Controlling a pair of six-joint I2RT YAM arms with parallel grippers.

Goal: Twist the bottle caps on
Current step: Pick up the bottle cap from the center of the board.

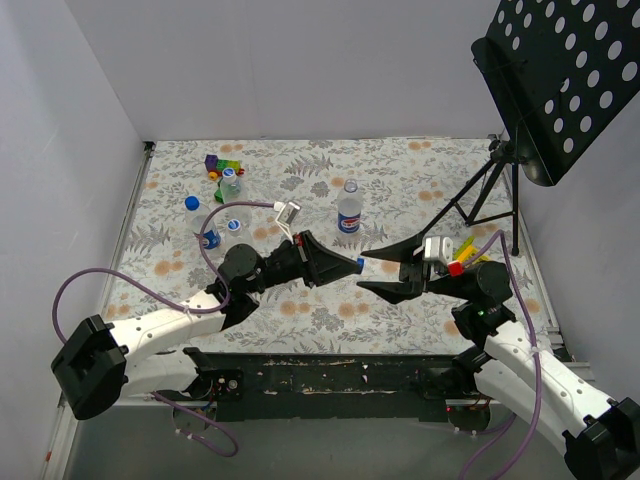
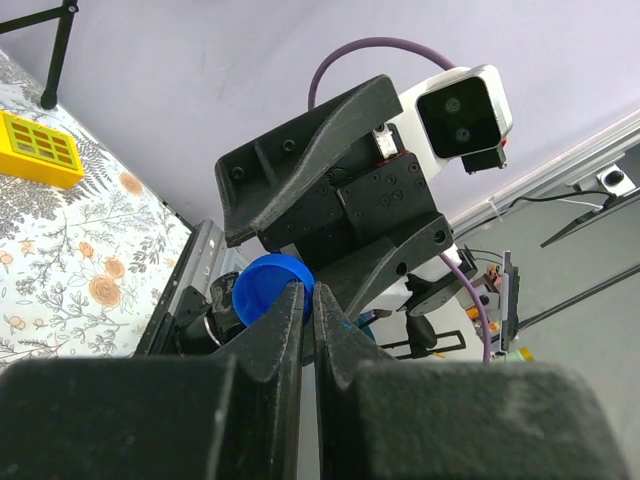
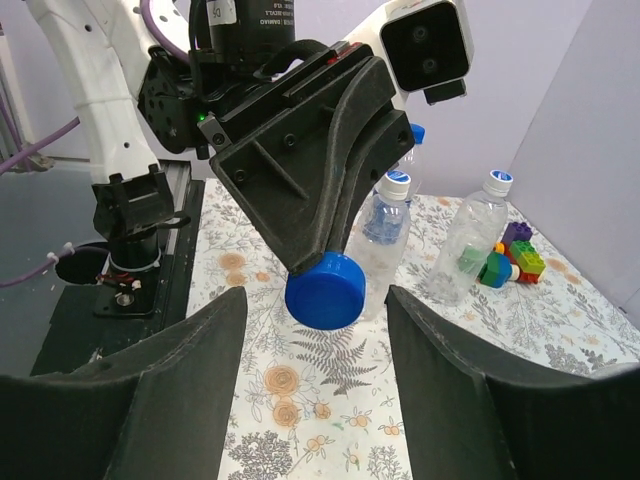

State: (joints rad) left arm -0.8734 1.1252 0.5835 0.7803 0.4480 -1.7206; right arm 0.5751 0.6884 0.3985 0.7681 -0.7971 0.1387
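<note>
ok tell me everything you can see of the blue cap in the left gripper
The blue cap is a round screw cap of glossy bright-blue plastic, with a flat top and a short side wall. It is screwed onto nothing. It hangs tilted in the air above the table, pinched at its edge between the shut black fingertips of the left gripper. The right gripper stands open, one finger on either side of it, not touching.

Music stand (image 1: 565, 85), toy blocks (image 1: 222, 166)
</note>
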